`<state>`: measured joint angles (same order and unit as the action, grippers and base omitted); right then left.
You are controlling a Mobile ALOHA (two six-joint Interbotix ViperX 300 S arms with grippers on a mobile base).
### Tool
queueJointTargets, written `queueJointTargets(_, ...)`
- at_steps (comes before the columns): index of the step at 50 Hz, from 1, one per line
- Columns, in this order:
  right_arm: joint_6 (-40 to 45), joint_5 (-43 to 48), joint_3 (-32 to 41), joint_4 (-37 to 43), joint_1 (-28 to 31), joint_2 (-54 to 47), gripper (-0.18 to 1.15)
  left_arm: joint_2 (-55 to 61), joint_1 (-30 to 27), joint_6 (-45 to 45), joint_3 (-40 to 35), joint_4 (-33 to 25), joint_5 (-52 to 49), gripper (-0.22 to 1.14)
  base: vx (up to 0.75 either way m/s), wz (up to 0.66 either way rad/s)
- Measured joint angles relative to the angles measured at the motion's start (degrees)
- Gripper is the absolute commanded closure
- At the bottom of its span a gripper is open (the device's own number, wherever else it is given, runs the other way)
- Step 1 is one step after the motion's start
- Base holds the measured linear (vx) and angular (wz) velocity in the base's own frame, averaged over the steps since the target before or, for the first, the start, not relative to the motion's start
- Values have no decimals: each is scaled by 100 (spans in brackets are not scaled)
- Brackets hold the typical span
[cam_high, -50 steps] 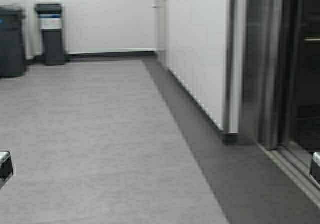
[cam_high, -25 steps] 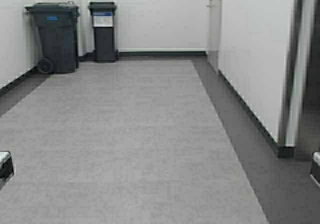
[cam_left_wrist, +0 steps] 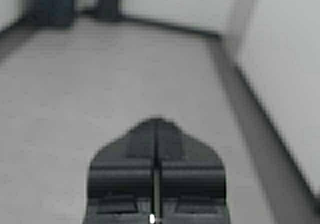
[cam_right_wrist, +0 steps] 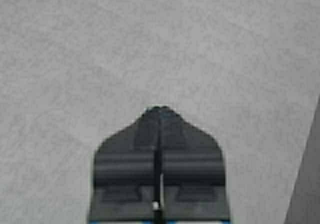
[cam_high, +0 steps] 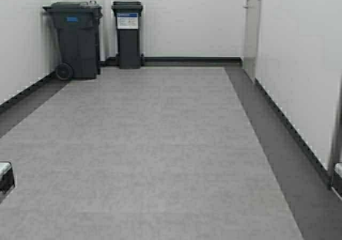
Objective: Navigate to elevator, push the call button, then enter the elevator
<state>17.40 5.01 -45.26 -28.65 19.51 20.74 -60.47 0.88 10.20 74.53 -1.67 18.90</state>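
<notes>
- Left gripper (cam_left_wrist: pixel 156 134) and right gripper (cam_right_wrist: pixel 159 124): jaws pressed together, above grey carpet (cam_high: pixel 155 144).
- Wheeled bin (cam_high: pixel 76 39) and slim bin (cam_high: pixel 127 34) stand far left.

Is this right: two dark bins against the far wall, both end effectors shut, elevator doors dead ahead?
Not quite. The high view shows no elevator doors ahead, only grey floor running to the two bins. Left end effector and right end effector are shut.

A grey carpet (cam_high: pixel 155 154) runs to the far white wall (cam_high: pixel 187 15). Two dark bins stand far left: a wheeled bin (cam_high: pixel 75 39) beside a narrower bin (cam_high: pixel 128 34).
</notes>
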Motion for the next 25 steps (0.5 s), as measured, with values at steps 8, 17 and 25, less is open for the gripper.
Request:
queueJointTargets(8, 0, 18, 0, -9, 0, 9, 92, 9, 0, -105, 0, 0, 0, 89, 51, 11)
queueJointTargets(17, 9, 44, -18, 0, 9, -18, 92, 149, 0, -255, 0, 0, 18, 89, 58, 8)
queueJointTargets(25, 26, 202, -176, 0, 26, -35, 92, 211, 0, -290, 0, 9, 26, 89, 55, -3)
